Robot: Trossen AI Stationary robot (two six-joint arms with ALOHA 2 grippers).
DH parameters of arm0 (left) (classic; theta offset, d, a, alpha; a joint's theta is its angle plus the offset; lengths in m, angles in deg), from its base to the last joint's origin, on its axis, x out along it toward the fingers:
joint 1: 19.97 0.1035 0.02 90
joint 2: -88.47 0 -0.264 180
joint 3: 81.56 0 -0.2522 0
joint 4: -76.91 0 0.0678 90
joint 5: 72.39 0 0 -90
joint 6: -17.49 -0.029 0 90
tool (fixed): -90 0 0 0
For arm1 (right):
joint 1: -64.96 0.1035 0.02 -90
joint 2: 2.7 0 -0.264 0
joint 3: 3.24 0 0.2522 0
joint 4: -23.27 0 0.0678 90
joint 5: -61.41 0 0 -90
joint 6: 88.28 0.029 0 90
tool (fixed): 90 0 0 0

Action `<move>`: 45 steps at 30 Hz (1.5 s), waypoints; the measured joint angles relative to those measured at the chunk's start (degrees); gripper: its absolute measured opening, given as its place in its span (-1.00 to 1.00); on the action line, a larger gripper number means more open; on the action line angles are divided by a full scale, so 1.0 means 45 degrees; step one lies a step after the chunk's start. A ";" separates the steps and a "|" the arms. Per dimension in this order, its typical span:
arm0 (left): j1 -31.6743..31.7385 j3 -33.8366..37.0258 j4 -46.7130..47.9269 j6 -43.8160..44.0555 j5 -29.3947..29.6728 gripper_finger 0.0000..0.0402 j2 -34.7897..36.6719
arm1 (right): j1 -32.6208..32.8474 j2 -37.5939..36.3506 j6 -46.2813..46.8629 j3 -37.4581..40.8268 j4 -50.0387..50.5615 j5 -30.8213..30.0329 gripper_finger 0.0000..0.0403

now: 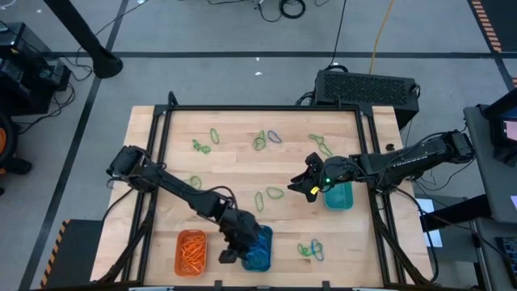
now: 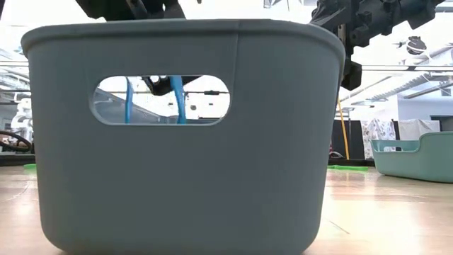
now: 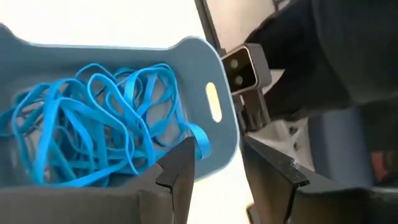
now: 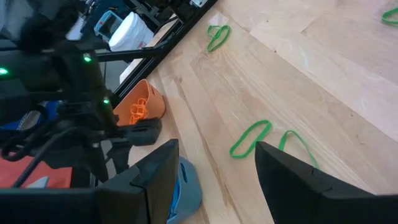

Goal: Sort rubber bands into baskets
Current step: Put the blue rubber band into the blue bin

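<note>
The left arm reaches diagonally from the counter's left edge toward the near edge, elbow bent, its wrist turned down over the blue basket (image 1: 260, 252). The left pincer (image 3: 230, 168) hangs just above that basket's rim with its fingers apart and nothing between them; a tangle of blue rubber bands (image 3: 93, 124) lies inside. The orange basket (image 1: 191, 251) stands just beside the blue one, holding orange bands.

The right arm stretches in from the right edge, nearly level, forearm passing over the teal basket (image 1: 339, 197). The right pincer (image 1: 309, 187) hovers above bare wood near the counter's middle, fingers spread, empty. Green rubber bands (image 4: 250, 137) lie scattered on the wood.
</note>
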 joint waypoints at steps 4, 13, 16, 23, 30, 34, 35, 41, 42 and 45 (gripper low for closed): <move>0.0126 -0.0633 0.1783 -0.0722 -0.0072 -0.31 0.0024 | -0.0003 0.0000 0.0000 0.0000 0.0001 0.0000 0.01; 0.0793 -0.1791 0.3633 -0.1914 -0.0056 -0.31 0.0220 | -0.0003 0.0000 0.0015 0.0000 -0.0008 0.0000 0.01; 0.1291 -0.2305 0.4932 -0.2457 0.0364 -0.31 0.0514 | 0.0002 0.0000 0.0100 0.0000 -0.0020 0.0000 0.01; 0.3480 -0.2507 0.6223 -0.3840 0.2500 -0.31 0.2045 | 0.0117 0.0000 0.0602 0.0005 0.0089 0.0058 0.01; 0.6392 -0.2502 0.6250 -0.5313 0.5924 -0.31 0.2536 | 0.0759 0.0000 0.1292 0.0005 0.0024 0.0005 0.01; 0.7967 -0.2503 0.5630 -0.6942 0.5747 -0.31 0.1773 | 0.1187 0.0000 0.1905 0.0005 -0.0015 -0.0047 0.01; 0.8260 -0.2493 0.5284 -0.7277 0.5651 -0.31 0.1509 | 0.1288 0.0000 0.2066 0.0005 -0.0018 -0.0085 0.01; 0.9494 -0.2507 0.2789 -0.8858 0.5557 -0.31 -0.0321 | 0.2038 0.0000 0.2737 0.0005 -0.0002 -0.1297 0.01; 0.9559 -0.2509 0.2674 -0.9164 0.5560 -0.31 -0.0667 | 0.2130 0.0000 0.2866 0.0005 0.0005 -0.1474 0.01; 0.9484 -0.3166 0.2542 -0.9277 0.5658 -0.31 -0.1792 | 0.2292 0.0000 0.3054 0.0005 0.0037 -0.1847 0.01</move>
